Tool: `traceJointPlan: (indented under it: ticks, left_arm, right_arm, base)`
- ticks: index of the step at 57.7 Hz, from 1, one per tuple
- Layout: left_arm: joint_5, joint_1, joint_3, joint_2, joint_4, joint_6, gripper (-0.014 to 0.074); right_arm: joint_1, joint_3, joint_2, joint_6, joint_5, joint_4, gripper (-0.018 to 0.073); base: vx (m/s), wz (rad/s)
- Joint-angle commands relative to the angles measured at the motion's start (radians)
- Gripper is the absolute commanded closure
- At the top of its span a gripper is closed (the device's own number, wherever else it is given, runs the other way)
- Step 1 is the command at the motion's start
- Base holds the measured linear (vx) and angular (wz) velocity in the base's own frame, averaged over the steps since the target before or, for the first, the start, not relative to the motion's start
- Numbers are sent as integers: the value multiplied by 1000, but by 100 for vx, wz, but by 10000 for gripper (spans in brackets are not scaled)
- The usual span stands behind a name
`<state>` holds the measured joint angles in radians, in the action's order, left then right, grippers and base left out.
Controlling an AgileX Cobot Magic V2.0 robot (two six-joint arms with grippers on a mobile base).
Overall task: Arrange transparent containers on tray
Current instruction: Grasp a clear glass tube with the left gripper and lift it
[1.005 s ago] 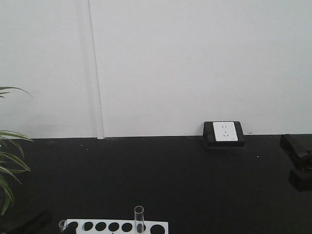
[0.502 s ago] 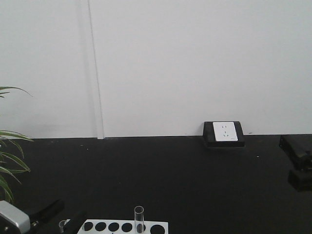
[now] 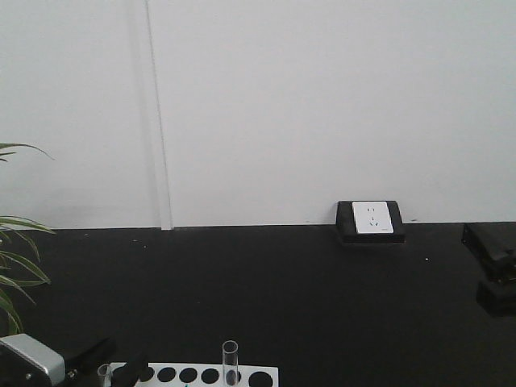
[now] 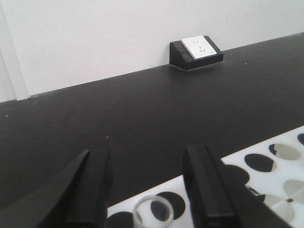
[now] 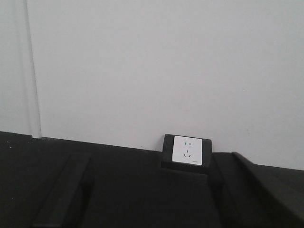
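Two transparent containers stand upright in a white rack [image 3: 193,376]. One clear tube [image 3: 230,361] rises to the right of the rack's middle. The other tube [image 4: 153,212] sits at the rack's left end [image 4: 266,166]. Its rim [image 3: 103,372] lies between the black fingers of my left gripper [image 4: 145,154], which is open, with a gap to each finger. From the front, the left gripper [image 3: 121,355] reaches in from the bottom left. My right gripper [image 5: 149,164] is open, with nothing between its fingers and only black tabletop beneath. The tray is out of view.
A black-framed white wall socket [image 3: 371,219] sits at the back of the black table against the white wall. Plant leaves [image 3: 14,274] hang at the left edge. A dark part of the right arm [image 3: 488,240] shows at the right edge.
The left gripper has come further into the front view from the bottom left, then shifted right and slightly down, so its fingers now flank the left-end tube. The right arm has barely moved.
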<state>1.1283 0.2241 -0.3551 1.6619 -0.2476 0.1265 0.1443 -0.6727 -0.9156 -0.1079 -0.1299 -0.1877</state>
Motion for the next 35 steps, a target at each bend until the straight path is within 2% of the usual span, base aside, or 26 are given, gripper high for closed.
traceJointPlan:
  ticks: [1,13,23,31,35]
  left_arm:
    - [83,9,-20,-32,12,1,232]
    - [82,9,-20,-32,13,1,454]
    - [113,9,-20,-36,13,5,603]
    - [98,9,-20,-138,13,12,604]
    - [37,9,-30,-210,13,13,603]
  right_arm:
    - [-4,-32,8,7,-83,-8,13]
    - [-4,-32,8,7,-83,-5,13]
    - [-4,-32,8,7,-83,-5,13]
    - [-4,-32,8,7,-83,-5,13]
    - [-4,-32,8,7,-84,-5,13]
  base:
    - [0,0]
    - [0,0]
    - [0,0]
    - [0,0]
    - [0,0]
